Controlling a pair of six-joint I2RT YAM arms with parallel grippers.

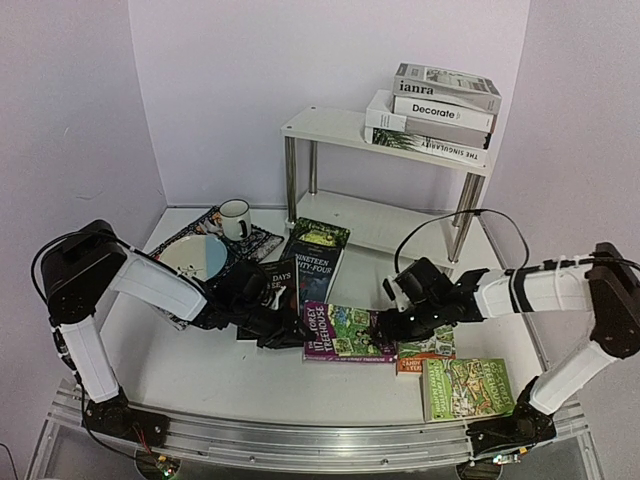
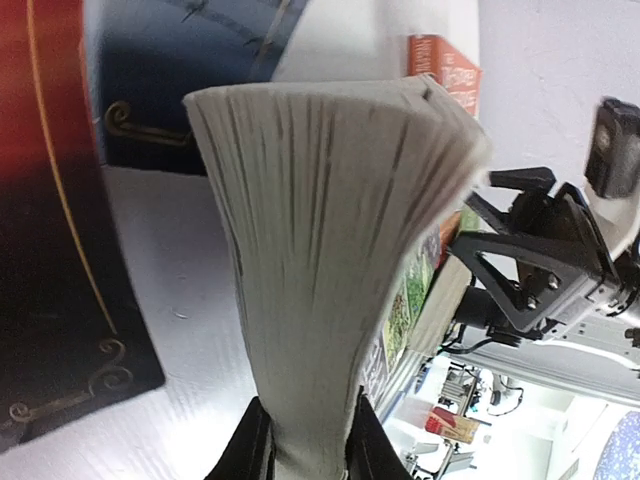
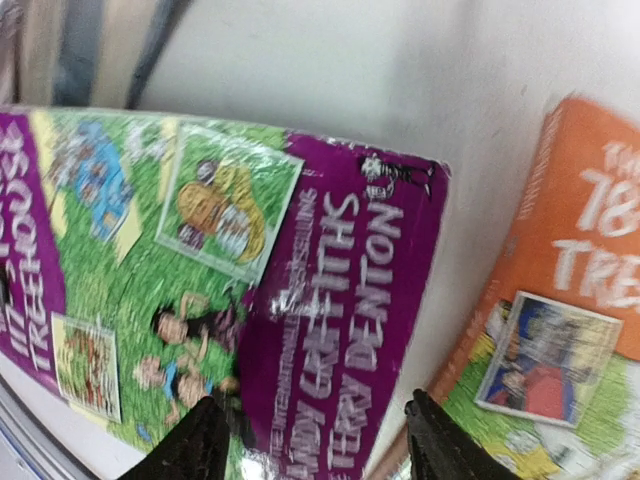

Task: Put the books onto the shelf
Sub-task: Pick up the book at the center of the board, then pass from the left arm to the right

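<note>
Forearm (image 1: pixel 160 288) low and level, left claw (image 2: pixel 305 445) pinches purple book (image 1: pixel 350 332).

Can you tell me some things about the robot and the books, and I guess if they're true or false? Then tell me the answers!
1. Four books are stacked on top of the shelf. True.
2. The white mug stands on the shelf. False: it stands on the patterned mat, next to the bowl.
3. The left claw is pinching the pages of the purple book. True.
4. The right claw is squeezed shut. False: it is open, with one finger on each side of the purple book's corner.
5. The orange book is on the shelf. False: it lies on the table, beside the purple book.
</note>
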